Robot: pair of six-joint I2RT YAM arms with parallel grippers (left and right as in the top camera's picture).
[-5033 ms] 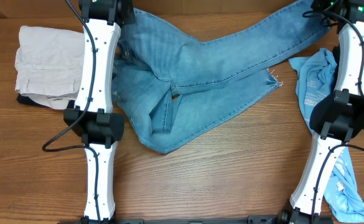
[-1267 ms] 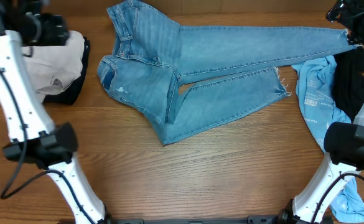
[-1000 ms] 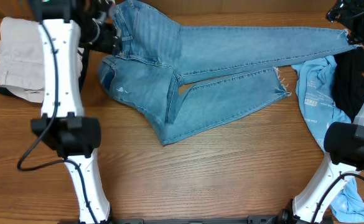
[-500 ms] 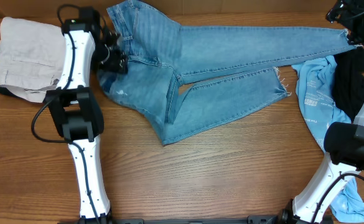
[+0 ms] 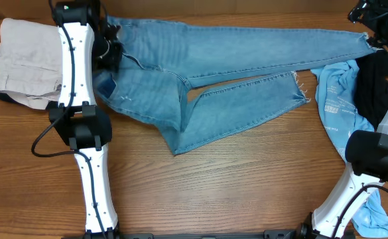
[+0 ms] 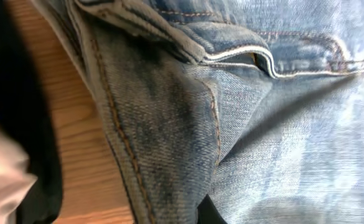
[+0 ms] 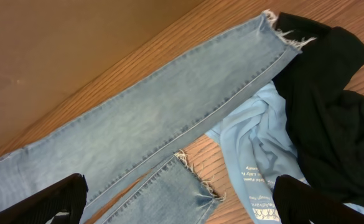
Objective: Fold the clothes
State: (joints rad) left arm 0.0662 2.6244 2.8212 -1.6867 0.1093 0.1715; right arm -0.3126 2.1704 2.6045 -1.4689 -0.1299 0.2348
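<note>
The clothes, light blue denim jeans, lie along the back of the table, waist at the left and both long legs running right. My left gripper sits at the waist end, shut on the jeans' waistband. The left wrist view is filled with dark-seamed denim, and one black fingertip pokes out from under the cloth. My right gripper hangs open at the far right corner, above the upper leg's frayed hem. In the right wrist view its two black fingers stand wide apart over the lower leg's hem.
Beige trousers lie folded at the far left on something dark. A cyan T-shirt with white print and a black garment lie at the right, beside the leg hems. Bare wood spans the front of the table.
My left gripper has let go of the jeans, shut again on the waistband and pulled it left and back, flattening the bunched waist. The right arm has opened its gripper and moved up and away.
</note>
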